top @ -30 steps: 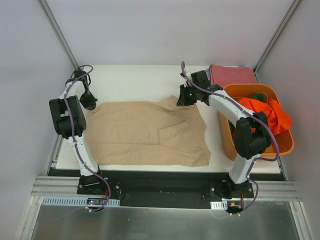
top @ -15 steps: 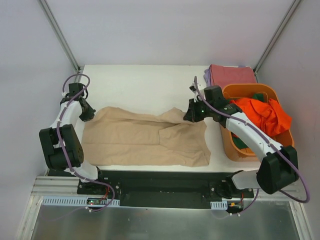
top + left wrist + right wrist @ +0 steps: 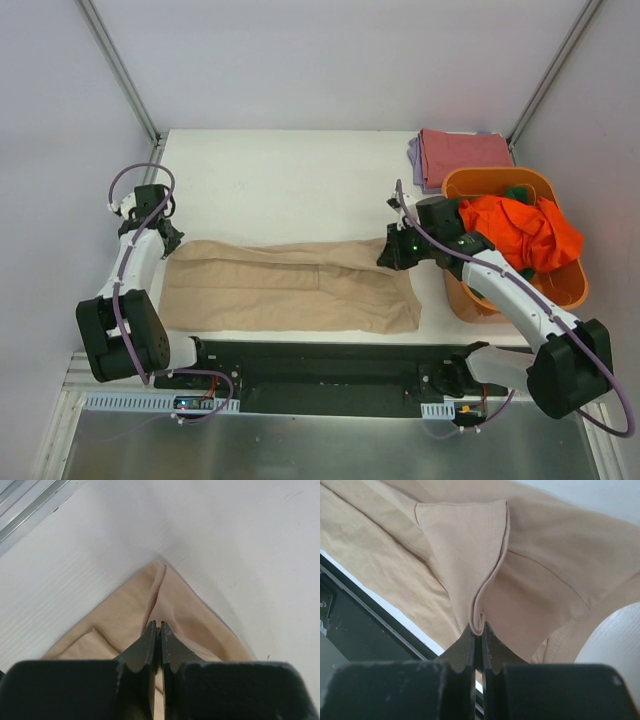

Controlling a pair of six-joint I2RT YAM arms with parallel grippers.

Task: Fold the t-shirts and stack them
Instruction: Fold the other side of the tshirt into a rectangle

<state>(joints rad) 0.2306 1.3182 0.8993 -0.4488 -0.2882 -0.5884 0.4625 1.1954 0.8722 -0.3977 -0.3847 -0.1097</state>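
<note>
A beige t-shirt (image 3: 290, 285) lies along the table's front part, its far half folded over toward the near edge. My left gripper (image 3: 163, 238) is shut on the beige shirt's far left corner (image 3: 165, 600). My right gripper (image 3: 390, 252) is shut on the shirt's far right edge, a fold of cloth (image 3: 485, 605) pinched between the jaws. A dusty red shirt (image 3: 465, 152) lies folded on a lavender one (image 3: 415, 155) at the far right. A bright orange shirt (image 3: 525, 230) and a dark green one (image 3: 517, 192) sit in the tub.
The rigid orange plastic tub (image 3: 460, 290) stands at the right, beside my right arm. The table's black front rail (image 3: 320, 355) runs just below the beige shirt. White table (image 3: 290, 180) lies bare behind the shirt.
Both grippers have pulled the beige shirt's far edge toward the near side, folding it over; the shirt is now a narrower band. Both arms drew back toward their bases.
</note>
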